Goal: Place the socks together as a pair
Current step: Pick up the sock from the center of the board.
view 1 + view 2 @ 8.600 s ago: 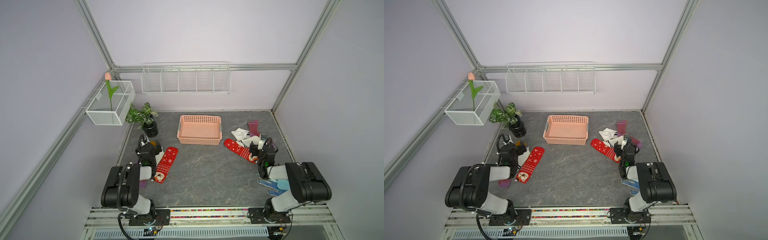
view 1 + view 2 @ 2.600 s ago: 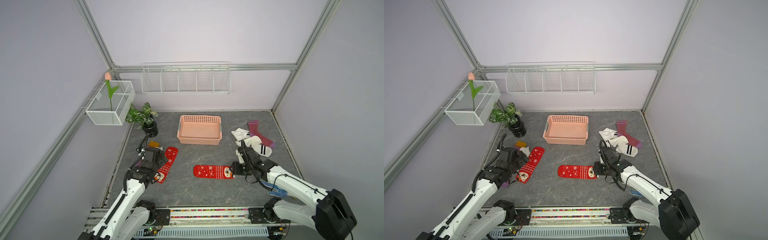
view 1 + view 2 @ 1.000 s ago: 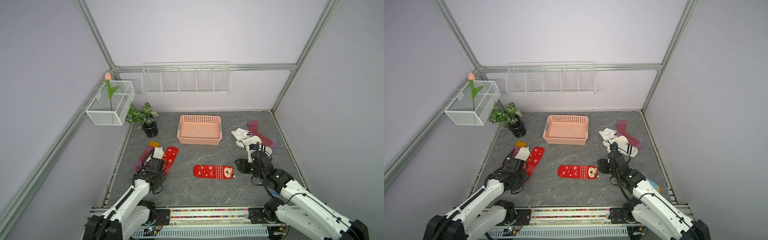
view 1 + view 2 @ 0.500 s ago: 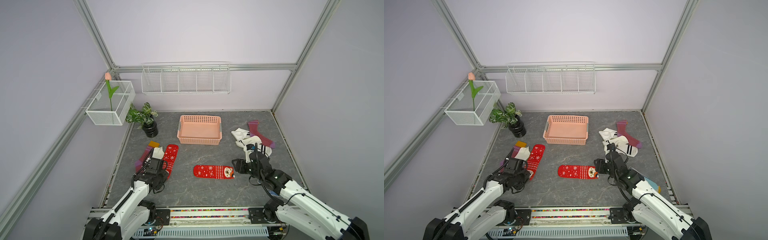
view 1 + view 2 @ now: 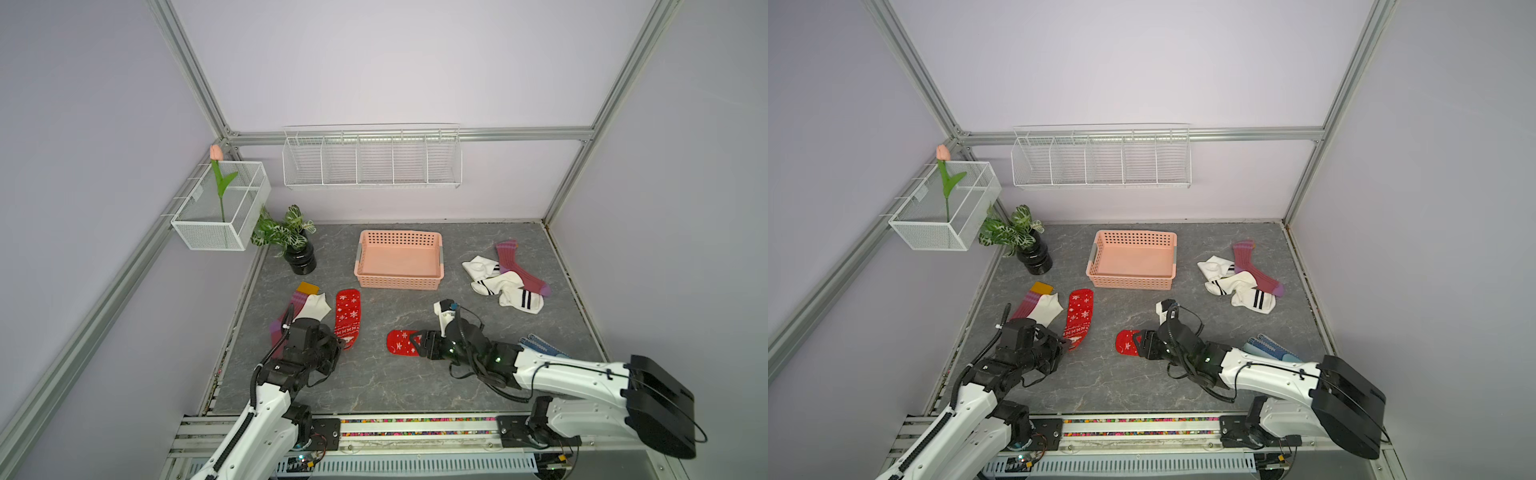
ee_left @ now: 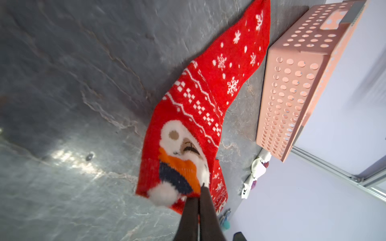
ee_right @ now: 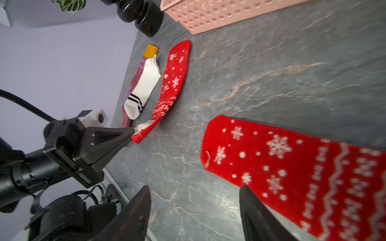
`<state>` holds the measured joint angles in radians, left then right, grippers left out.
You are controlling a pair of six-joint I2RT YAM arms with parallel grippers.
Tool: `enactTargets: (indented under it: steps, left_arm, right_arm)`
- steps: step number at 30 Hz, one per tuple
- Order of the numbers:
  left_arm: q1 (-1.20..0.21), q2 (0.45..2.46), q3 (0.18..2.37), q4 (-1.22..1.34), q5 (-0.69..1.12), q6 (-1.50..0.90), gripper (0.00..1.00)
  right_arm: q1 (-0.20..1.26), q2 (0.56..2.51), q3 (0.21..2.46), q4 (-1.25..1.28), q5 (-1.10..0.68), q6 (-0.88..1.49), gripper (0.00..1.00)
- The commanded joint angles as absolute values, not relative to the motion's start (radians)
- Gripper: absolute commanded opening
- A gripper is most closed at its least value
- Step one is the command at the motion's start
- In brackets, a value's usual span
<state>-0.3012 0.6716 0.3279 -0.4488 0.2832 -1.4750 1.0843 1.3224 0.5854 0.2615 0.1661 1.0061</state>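
One red snowflake sock (image 5: 347, 316) (image 5: 1079, 318) lies left of centre. My left gripper (image 5: 341, 343) (image 6: 199, 194) is shut on its near cuff end, which is lifted slightly off the table in the right wrist view, while the toe rests flat. The second red snowflake sock (image 5: 400, 343) (image 7: 292, 167) lies flat at centre. My right gripper (image 5: 419, 345) (image 7: 194, 187) hovers open over it, one finger above the sock and one above bare table. A white striped sock (image 5: 316, 306) overlaps a maroon sock (image 5: 291, 309) at the left. Two white striped socks (image 5: 505, 286) and another maroon sock (image 5: 519, 270) lie at the right.
A pink basket (image 5: 399, 259) stands at the back centre and a potted plant (image 5: 299, 257) at the back left. Blue dotted gloves (image 5: 540, 347) lie by the right arm. Wire racks hang on the back and left walls.
My left gripper has closed on the cuff end of the left red sock. The right gripper has moved left over the centre red sock and closed partway.
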Motion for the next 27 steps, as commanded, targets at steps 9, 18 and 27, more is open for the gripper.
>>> enactTargets:
  steps: [9, 18, 27]
  left_arm:
    - [-0.299, 0.588, 0.384, -0.454, 0.319, -1.594, 0.00]
    - [-0.299, 0.564, 0.384, -0.449, 0.339, -1.610, 0.00]
    - [-0.299, 0.550, 0.380, -0.465, 0.342, -1.604, 0.00]
  right_arm:
    - [1.142, 1.705, 0.804, 0.617, 0.149, 1.332, 0.69]
    - [1.142, 1.879, 0.978, 0.578, 0.086, 1.467, 0.70]
    - [1.142, 1.961, 1.022, 0.519, 0.039, 1.628, 0.70]
